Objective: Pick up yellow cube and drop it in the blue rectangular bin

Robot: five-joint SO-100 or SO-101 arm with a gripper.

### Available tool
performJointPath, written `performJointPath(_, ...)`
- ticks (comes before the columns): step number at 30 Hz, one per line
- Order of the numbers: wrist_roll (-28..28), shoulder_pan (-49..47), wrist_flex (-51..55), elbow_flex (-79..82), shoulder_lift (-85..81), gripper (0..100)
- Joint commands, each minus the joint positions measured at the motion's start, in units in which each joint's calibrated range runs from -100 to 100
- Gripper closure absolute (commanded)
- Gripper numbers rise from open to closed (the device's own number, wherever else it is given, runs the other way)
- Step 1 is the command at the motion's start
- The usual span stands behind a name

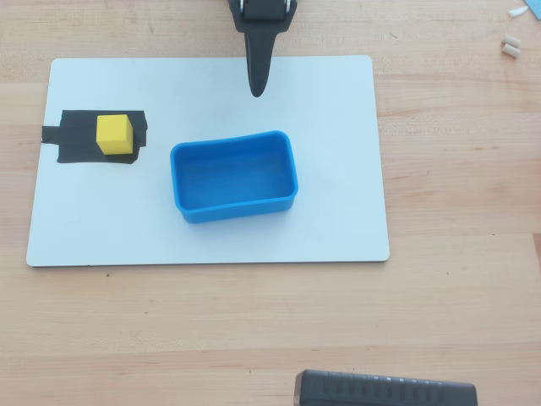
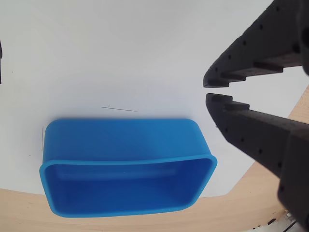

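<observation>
- The gripper [image 1: 257, 90] hangs at the far edge of the white board [image 1: 338, 228], seen from overhead as a dark pointed shape. It holds nothing.
- In the wrist view the gripper [image 2: 208, 90] shows its two black fingers nearly meeting at the tips, with only a thin slit of white between them. I'd call it closed on nothing.
- The yellow cube [image 1: 115, 134] sits on a patch of black tape [image 1: 80, 144] near the left edge of the board in the overhead view. It is well apart from the gripper and untouched.
- The blue rectangular bin [image 1: 188, 178] stands empty near the middle of the board, between the cube's side and the bare right half. The wrist view looks straight over the bin's near wall [image 2: 120, 140]; the cube is out of that frame.
- By my reckoning the task is at its very start: the reach toward the cube has not yet taken place.
- The next move calls for swinging toward the tape patch, spreading the fingers wider than the cube, and lowering squarely over it.
- A black ribbed device [image 1: 385, 391] lies on the wooden table [image 1: 456, 296], clear of the work.
</observation>
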Motion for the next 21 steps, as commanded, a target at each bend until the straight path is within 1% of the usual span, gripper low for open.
performJointPath(1, 0.2, -0.1, 0.4, -0.4, -1.3, 100)
performJointPath(17, 0.5, 1.2, 1.1, -0.5, -1.3, 100)
performJointPath(21, 1.4, 3.0, 2.4, -6.1, -1.3, 100)
